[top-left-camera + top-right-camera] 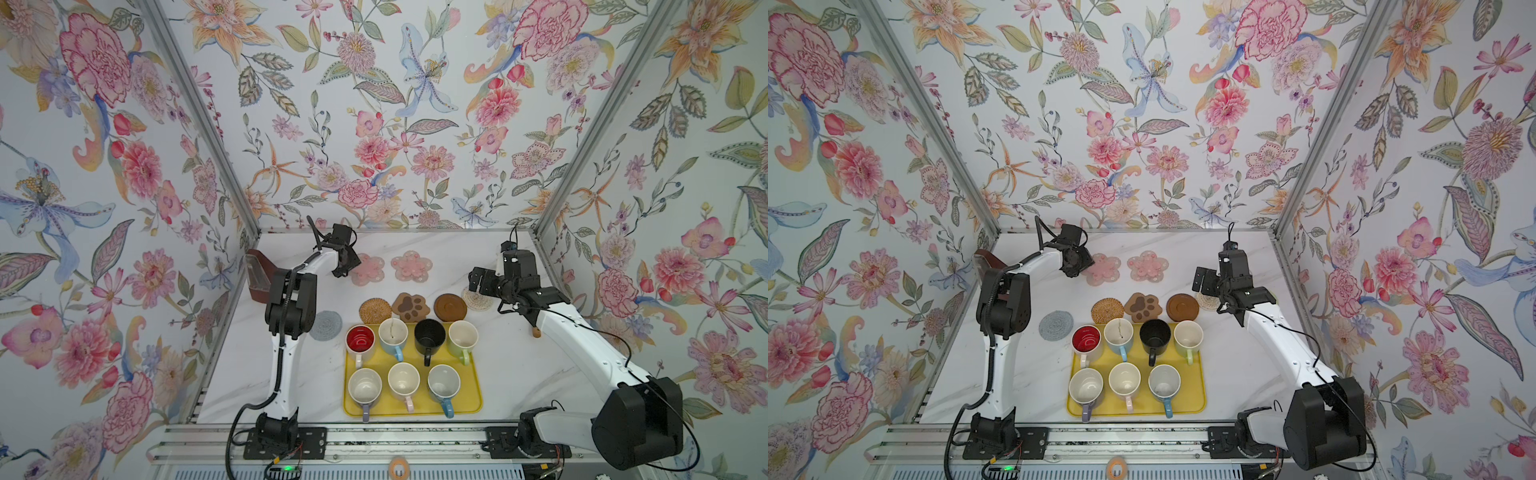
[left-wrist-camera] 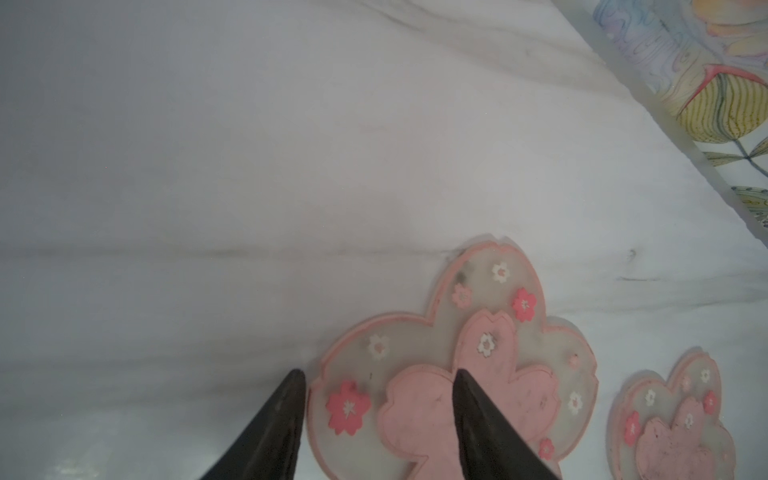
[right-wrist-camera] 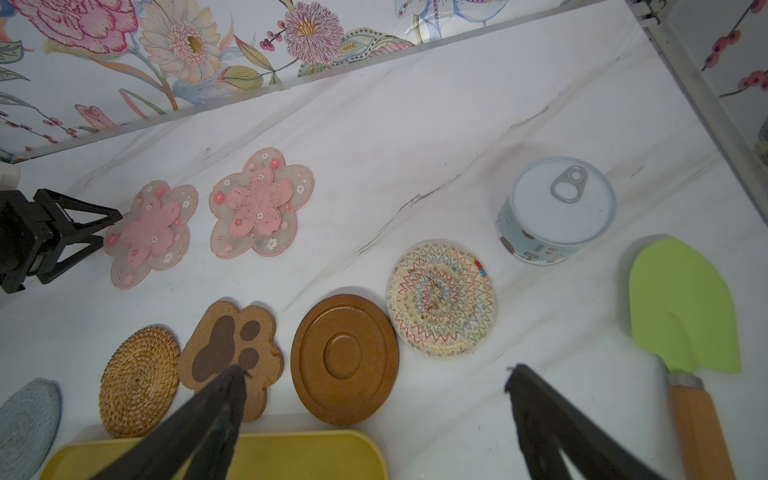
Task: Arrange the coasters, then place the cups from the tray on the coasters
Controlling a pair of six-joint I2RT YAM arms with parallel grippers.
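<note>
Floral-papered walls (image 1: 374, 104) enclose a white marble tabletop (image 1: 519, 365).

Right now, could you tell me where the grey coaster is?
In both top views the grey coaster lies left of the rattan coaster, off the far-left corner of the tray.

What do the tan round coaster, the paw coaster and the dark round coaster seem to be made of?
Tan round coaster: probably rattan or similar fibre, coiled in a spiral. Paw coaster: looks like cork, grainy speckled surface with darker pads. Dark round coaster: likely wood, smooth, with concentric rings.
</note>
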